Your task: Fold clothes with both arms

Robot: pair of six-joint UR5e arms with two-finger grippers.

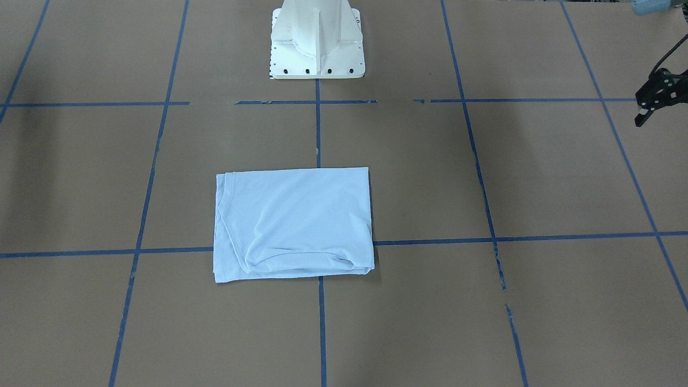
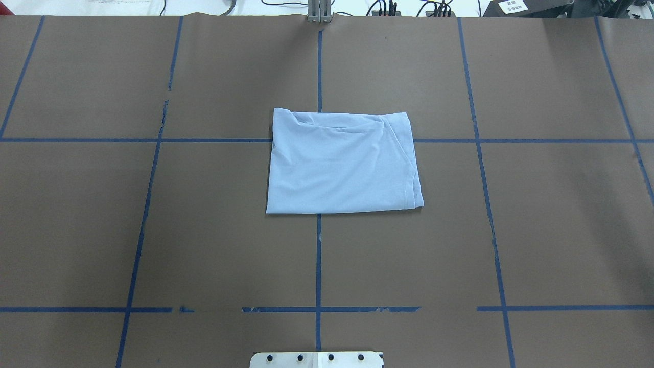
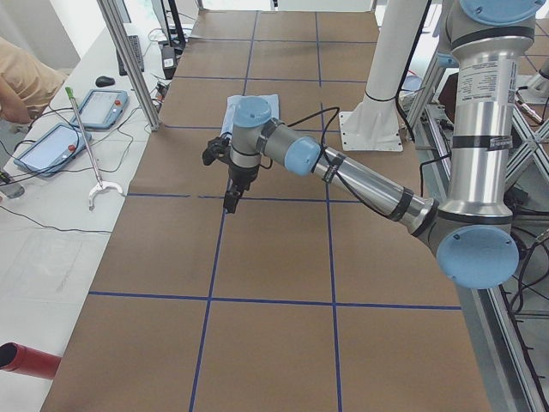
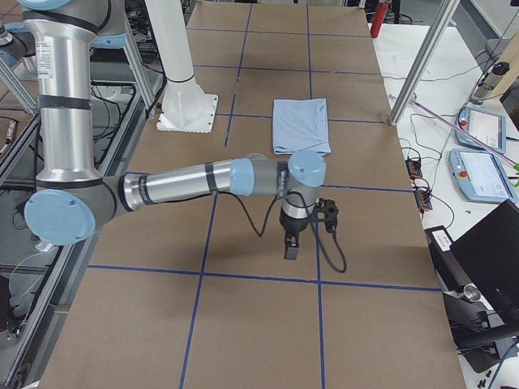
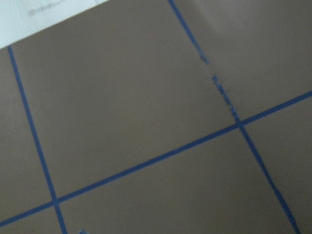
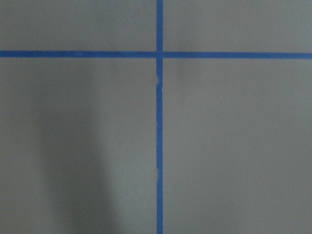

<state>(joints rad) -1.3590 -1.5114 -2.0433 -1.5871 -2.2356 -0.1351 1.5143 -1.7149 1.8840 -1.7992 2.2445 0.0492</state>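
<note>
Centre of each side view: left arm point(image 3: 360, 182) and right arm point(image 4: 186, 180), jaws pointing down, parted or closed cannot tell. Shirt point(image 2: 342, 163): folded rectangle, mid-frame on bench point(image 2: 153, 230), well apart from both. Fold appears complete; keep arms clear, no snagging.

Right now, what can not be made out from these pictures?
T-shirt print: hidden by the folds in every view.
Left gripper: partly cut by the front-facing view's right edge.
Right gripper: only in the right side view.
Left wrist view: blurred.
</note>
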